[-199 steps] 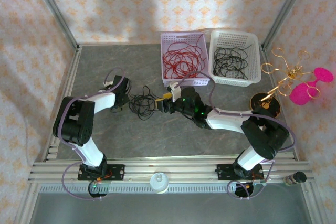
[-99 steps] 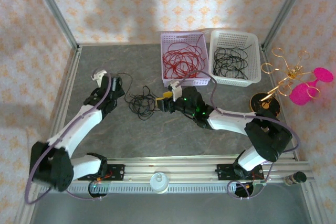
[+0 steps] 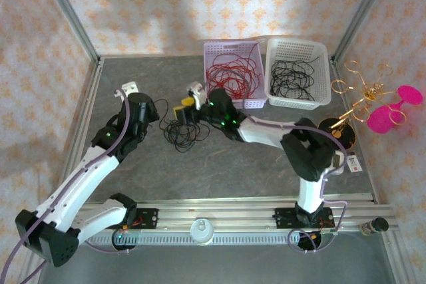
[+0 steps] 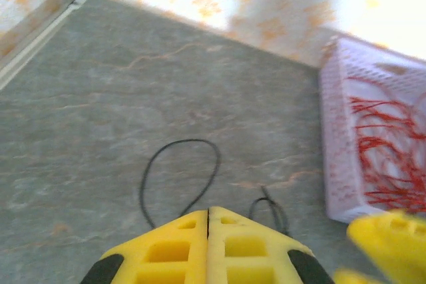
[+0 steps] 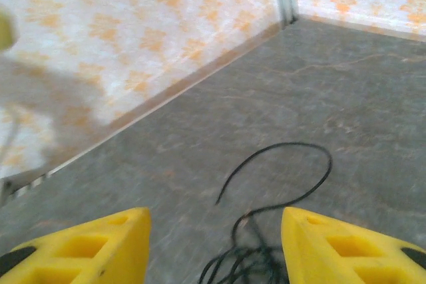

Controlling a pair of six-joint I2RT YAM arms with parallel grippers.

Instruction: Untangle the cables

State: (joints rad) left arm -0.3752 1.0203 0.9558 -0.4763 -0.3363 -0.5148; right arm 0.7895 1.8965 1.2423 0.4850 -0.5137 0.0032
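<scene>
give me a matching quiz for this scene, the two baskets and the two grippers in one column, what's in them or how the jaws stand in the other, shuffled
Column one
1. lilac basket
2. white basket
3. left gripper
4. right gripper

Column two
A. jaws open
B. holds black cables
C. jaws shut
D. holds red cables

Pairs: 1-D, 2-B, 3-C, 4-A
</scene>
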